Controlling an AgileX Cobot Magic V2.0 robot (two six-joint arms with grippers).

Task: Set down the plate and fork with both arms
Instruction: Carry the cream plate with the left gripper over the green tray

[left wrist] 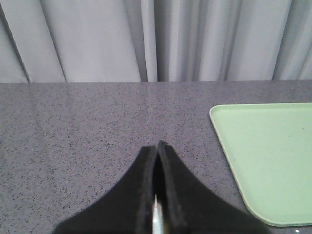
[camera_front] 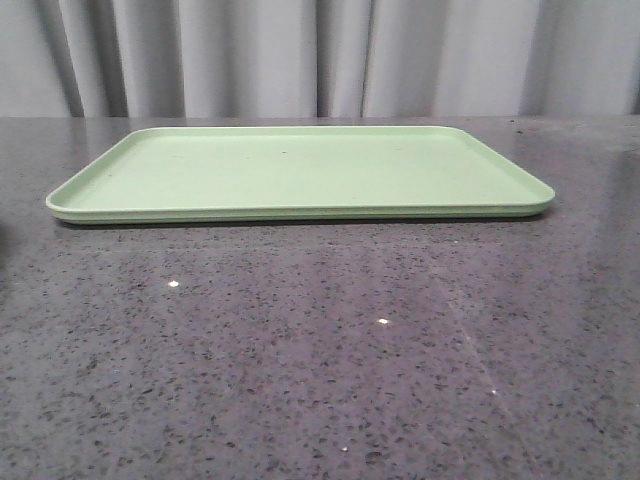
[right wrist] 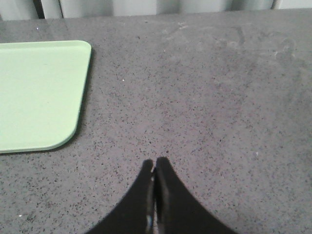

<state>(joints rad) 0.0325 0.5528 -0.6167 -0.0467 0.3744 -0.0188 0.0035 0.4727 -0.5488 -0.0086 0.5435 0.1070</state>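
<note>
Left of the tray [camera_front: 300, 172], the left gripper [left wrist: 157, 146] is held above a pale object on the speckled stone, its black tapered fingers pressed together on nothing. At the centre, the flat, matte, round-cornered green tray lies unloaded, presumably as the target. Right of the tray, the right gripper [right wrist: 155, 162] is likewise closed and empty. Neither plate nor fork is seen.

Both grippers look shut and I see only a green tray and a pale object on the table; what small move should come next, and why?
Probably open both: the left gripper and right gripper are closed on nothing, above the table. The tray holds nothing, and no plate or fork shows in any view, so the arms must find them first.
</note>
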